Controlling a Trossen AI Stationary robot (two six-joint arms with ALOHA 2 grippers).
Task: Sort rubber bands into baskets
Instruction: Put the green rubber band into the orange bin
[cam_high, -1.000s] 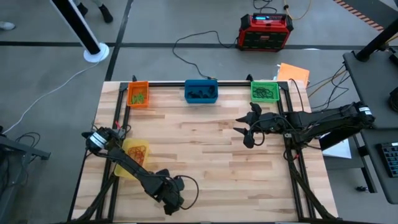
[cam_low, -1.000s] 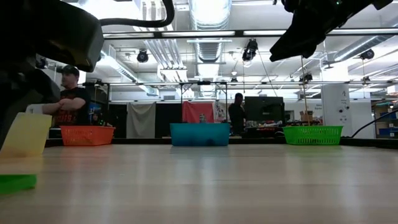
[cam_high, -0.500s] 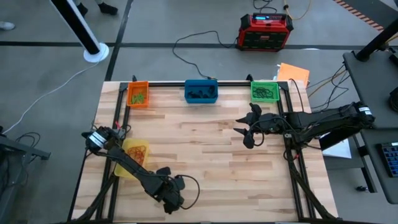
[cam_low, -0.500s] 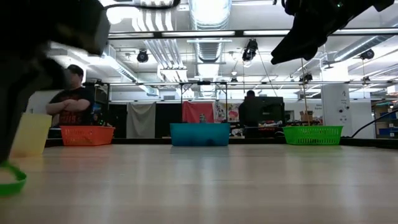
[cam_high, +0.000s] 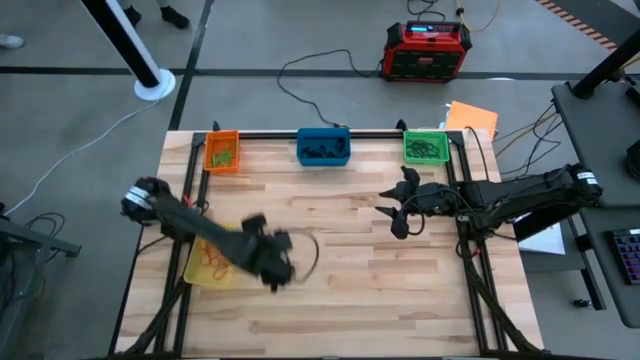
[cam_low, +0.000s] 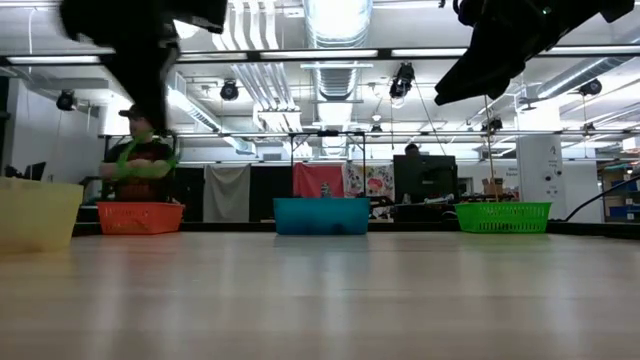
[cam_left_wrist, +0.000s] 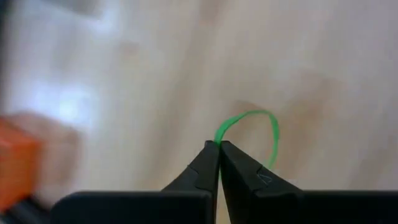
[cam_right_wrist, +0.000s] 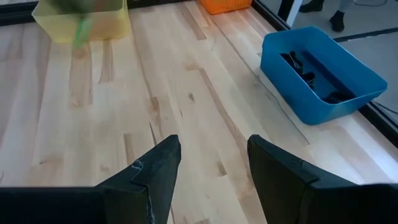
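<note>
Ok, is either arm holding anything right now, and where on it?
Left gripper pinches a green band at one end of its loop. Right gripper holds nothing.

Green rubber band (cam_left_wrist: 249, 127) (yellow basket)

clearance | left gripper (cam_high: 272, 268): jaws pinched on a green rubber band (cam_left_wrist: 252, 134), bare table (cam_high: 350, 290) ahead of them | yellow basket (cam_high: 208, 262) just behind the jaws | right gripper (cam_high: 396, 208): jaws stood apart over open boards | blue basket (cam_right_wrist: 320, 71) ahead and to one side | orange basket (cam_high: 222, 152) and green basket (cam_high: 425, 147) lined the far edge
</note>
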